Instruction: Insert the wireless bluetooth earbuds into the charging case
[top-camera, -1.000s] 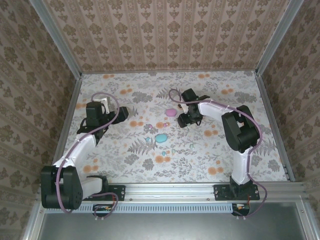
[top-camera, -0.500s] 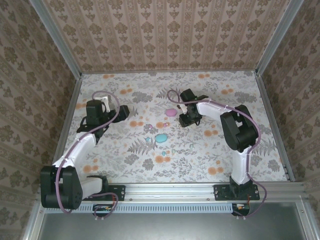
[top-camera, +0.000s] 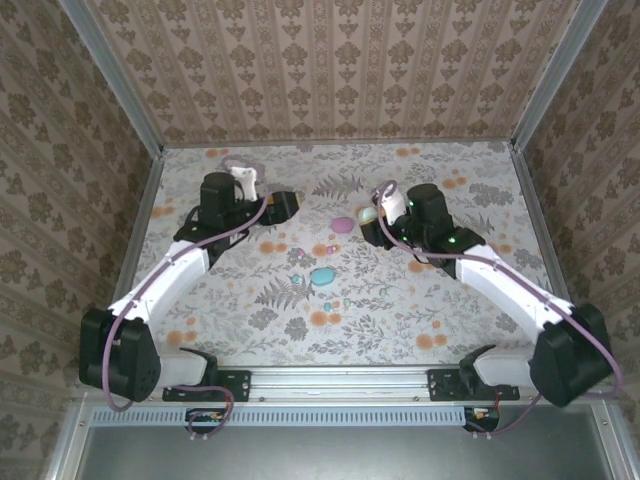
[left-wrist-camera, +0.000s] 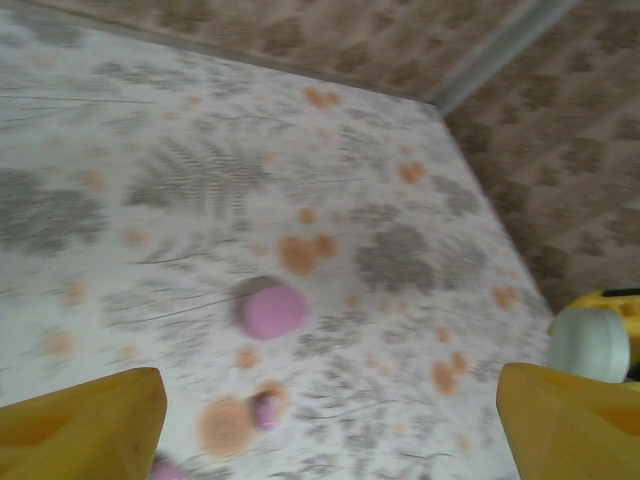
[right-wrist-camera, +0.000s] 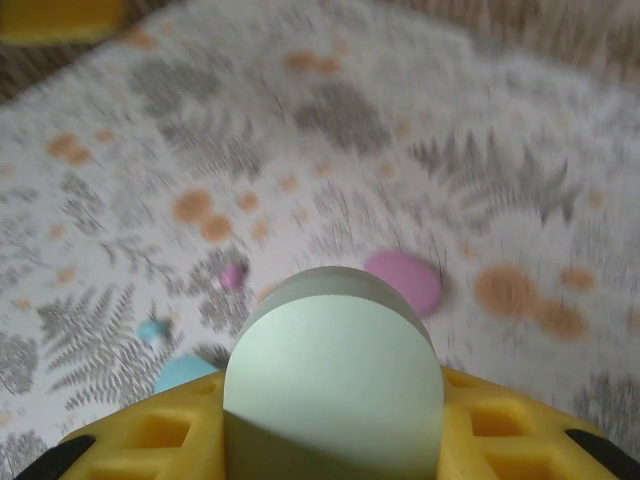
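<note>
My right gripper (top-camera: 378, 216) is shut on a mint egg-shaped charging case (right-wrist-camera: 335, 375), whose pale end (top-camera: 367, 215) shows past the yellow fingers (right-wrist-camera: 130, 440). A pink case (top-camera: 342, 224) lies just left of it on the floral table, and a blue case (top-camera: 321, 276) lies nearer. Tiny earbuds lie loose: a pinkish-purple one (right-wrist-camera: 232, 274), a bluish one (right-wrist-camera: 152, 330), and another pinkish-purple one (left-wrist-camera: 263, 410) near the pink case (left-wrist-camera: 272, 310). My left gripper (top-camera: 285, 205) stands open over the table at the back left, nothing between its fingers (left-wrist-camera: 90, 420).
Patterned walls with metal frame rails (top-camera: 148, 200) close in the table on three sides. The mint case in the right gripper also appears at the right edge of the left wrist view (left-wrist-camera: 590, 345). Both wrist views are motion-blurred.
The right gripper has closed on the mint case and its arm has swung out to the right. The left gripper has moved right and toward the back wall.
</note>
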